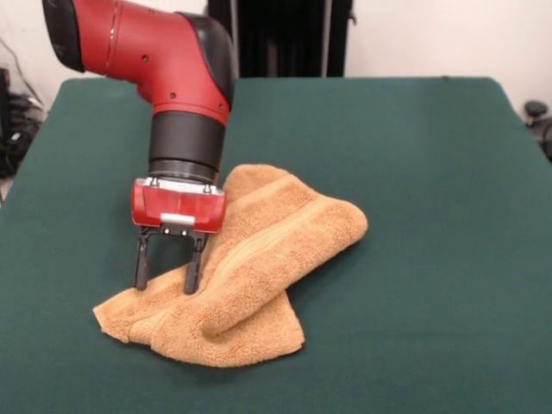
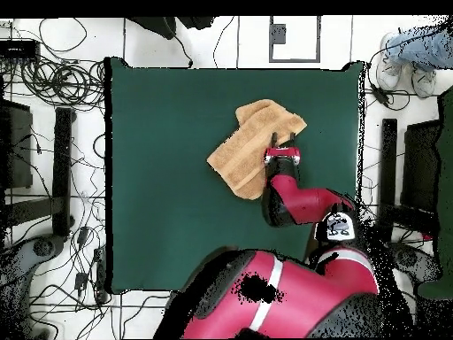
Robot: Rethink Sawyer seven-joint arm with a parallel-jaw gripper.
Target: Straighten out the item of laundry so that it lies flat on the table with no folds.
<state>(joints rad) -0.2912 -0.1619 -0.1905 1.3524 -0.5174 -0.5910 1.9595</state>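
The tan-orange towel (image 1: 259, 259) lies bunched on the green table (image 1: 414, 155), left of the middle. It is folded over itself, with a thick diagonal roll from upper right to lower left and a woven stripe band along it. No care tag shows. My gripper (image 1: 166, 283) points down at a slant at the towel's left edge. It is open, with the two black fingertips (image 1: 141, 278) resting on or just above the cloth and nothing held between them. In the overhead view the towel (image 2: 248, 150) lies right of the table's (image 2: 168, 177) middle, with the gripper (image 2: 281, 150) over its right side.
A black stand (image 1: 276, 34) rises behind the table's far edge. In the overhead view, cables and equipment (image 2: 53, 88) lie on the floor around the table. A person's legs and shoes (image 2: 411, 53) show at the top right corner.
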